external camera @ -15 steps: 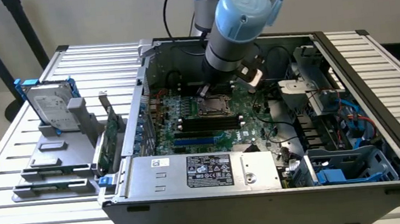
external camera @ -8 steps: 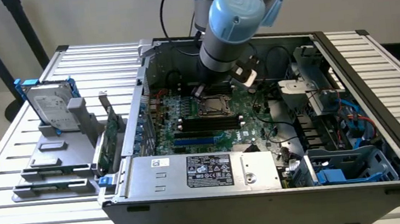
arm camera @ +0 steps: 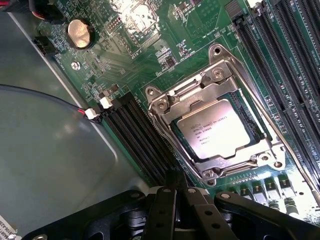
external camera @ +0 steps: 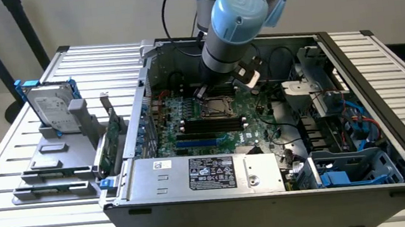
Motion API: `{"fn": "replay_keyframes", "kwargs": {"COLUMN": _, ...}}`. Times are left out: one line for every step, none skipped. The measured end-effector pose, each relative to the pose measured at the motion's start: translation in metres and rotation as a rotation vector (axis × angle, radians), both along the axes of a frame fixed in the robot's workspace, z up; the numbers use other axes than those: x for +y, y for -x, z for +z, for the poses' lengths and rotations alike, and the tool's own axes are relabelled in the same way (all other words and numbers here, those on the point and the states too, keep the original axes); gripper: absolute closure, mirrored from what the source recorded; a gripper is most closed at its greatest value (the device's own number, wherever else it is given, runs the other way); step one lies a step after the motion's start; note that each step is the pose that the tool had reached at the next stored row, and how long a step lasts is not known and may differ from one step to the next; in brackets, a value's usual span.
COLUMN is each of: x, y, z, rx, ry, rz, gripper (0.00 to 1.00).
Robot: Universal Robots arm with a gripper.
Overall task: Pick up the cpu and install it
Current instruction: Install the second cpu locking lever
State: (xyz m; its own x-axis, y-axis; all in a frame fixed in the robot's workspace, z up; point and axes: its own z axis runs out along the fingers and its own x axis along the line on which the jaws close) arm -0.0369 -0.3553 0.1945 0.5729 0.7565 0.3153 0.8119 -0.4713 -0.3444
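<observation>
Since the cpu (arm camera: 216,129) already lies flat inside the socket frame (arm camera: 220,75) on the motherboard (arm camera: 150,55), I keep the hand (arm camera: 175,192) just at its 7 o'clock corner. The fingers (arm camera: 161,210) look pressed together, holding nothing. I judge any lift should go straight up, clear of the frame.

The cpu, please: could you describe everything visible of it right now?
The cpu is a small flat square chip with a shiny silver metal top bearing dark printed text. It lies flat in the motherboard socket, framed by the silver metal retention bracket whose edges surround it. Nothing grips it.
</observation>
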Motion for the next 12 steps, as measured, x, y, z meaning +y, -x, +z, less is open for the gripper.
{"fn": "replay_keyframes", "kwargs": {"x": 0.0, "y": 0.0, "z": 0.0, "rx": 0.0, "ry": 0.0, "rz": 0.0, "gripper": 0.89}}
{"fn": "replay_keyframes", "kwargs": {"x": 0.0, "y": 0.0, "z": 0.0, "rx": 0.0, "ry": 0.0, "rz": 0.0, "gripper": 0.89}}
{"fn": "replay_keyframes", "kwargs": {"x": 0.0, "y": 0.0, "z": 0.0, "rx": 0.0001, "ry": 0.0, "rz": 0.0, "gripper": 0.89}}
{"fn": "replay_keyframes", "kwargs": {"x": 0.0, "y": 0.0, "z": 0.0, "rx": 0.0001, "ry": -0.0001, "rz": 0.0, "gripper": 0.89}}
{"fn": "replay_keyframes", "kwargs": {"x": -0.0002, "y": 0.0, "z": 0.0002, "rx": 0.0003, "ry": -0.0001, "rz": 0.0, "gripper": 0.89}}
{"fn": "replay_keyframes", "kwargs": {"x": -0.0006, "y": 0.0, "z": 0.0004, "rx": 0.0004, "ry": 0.0, "rz": 0.0, "gripper": 0.89}}
{"fn": "replay_keyframes", "kwargs": {"x": -0.0012, "y": 0.0, "z": 0.0005, "rx": 0.0005, "ry": -0.0001, "rz": 0.0, "gripper": 0.89}}
{"fn": "replay_keyframes", "kwargs": {"x": -0.002, "y": 0.0, "z": 0.0007, "rx": 0.0005, "ry": 0.0, "rz": 0.0, "gripper": 0.89}}
{"fn": "replay_keyframes", "kwargs": {"x": -0.0027, "y": 0.0, "z": 0.0008, "rx": 0.0005, "ry": 0.0, "rz": 0.0, "gripper": 0.89}}
{"fn": "replay_keyframes", "kwargs": {"x": -0.0034, "y": 0.0, "z": 0.0009, "rx": 0.0005, "ry": 0.0, "rz": 0.0, "gripper": 0.89}}
{"fn": "replay_keyframes", "kwargs": {"x": -0.0046, "y": 0.0, "z": 0.0012, "rx": 0.0005, "ry": 0.0001, "rz": 0.0, "gripper": 0.89}}
{"fn": "replay_keyframes", "kwargs": {"x": -0.006, "y": 0.0, "z": 0.0015, "rx": 0.0004, "ry": -0.0001, "rz": 0.0, "gripper": 0.89}}
